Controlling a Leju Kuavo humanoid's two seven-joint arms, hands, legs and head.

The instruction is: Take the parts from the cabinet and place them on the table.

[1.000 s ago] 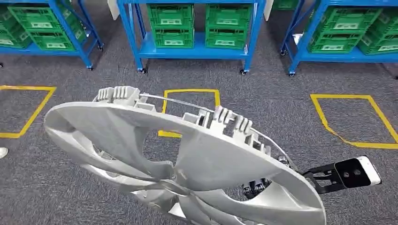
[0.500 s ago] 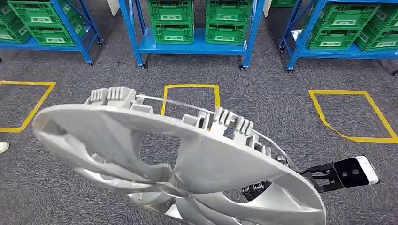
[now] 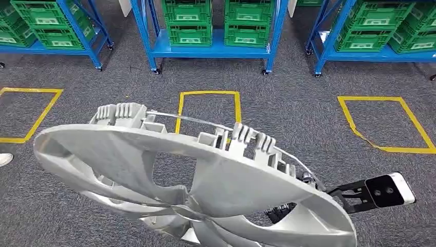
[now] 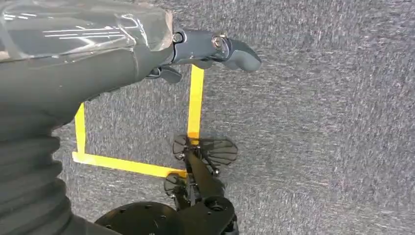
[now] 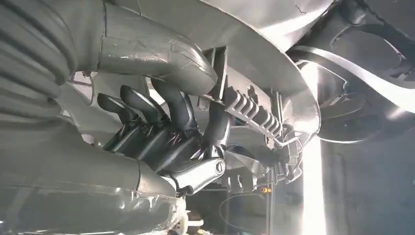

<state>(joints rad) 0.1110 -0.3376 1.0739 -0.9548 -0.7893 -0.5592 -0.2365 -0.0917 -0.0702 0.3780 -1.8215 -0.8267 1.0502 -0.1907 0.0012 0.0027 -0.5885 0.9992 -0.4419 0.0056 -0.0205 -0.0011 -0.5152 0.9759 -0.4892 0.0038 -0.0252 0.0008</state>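
Right hand (image 5: 161,132) fingers (image 5: 147,110) pinch the wheel cover (image 3: 205,180) by its rim (left hand (image 4: 195,49) spread, empty); the one-sided hold could let it tilt and slip.

Silver hubcap (image 3: 205,180) is sitting in the dark-fingered right hand (image 5: 161,127); grey speckled carpet (image 3: 288,113) with yellow tape squares (image 3: 208,95) beyond it, green crates (image 3: 190,23) on blue racks (image 3: 216,51).

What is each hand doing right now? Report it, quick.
Left hand: holds nothing; open or closed cannot be told.
Right hand: fingers grip the silver wheel cover.
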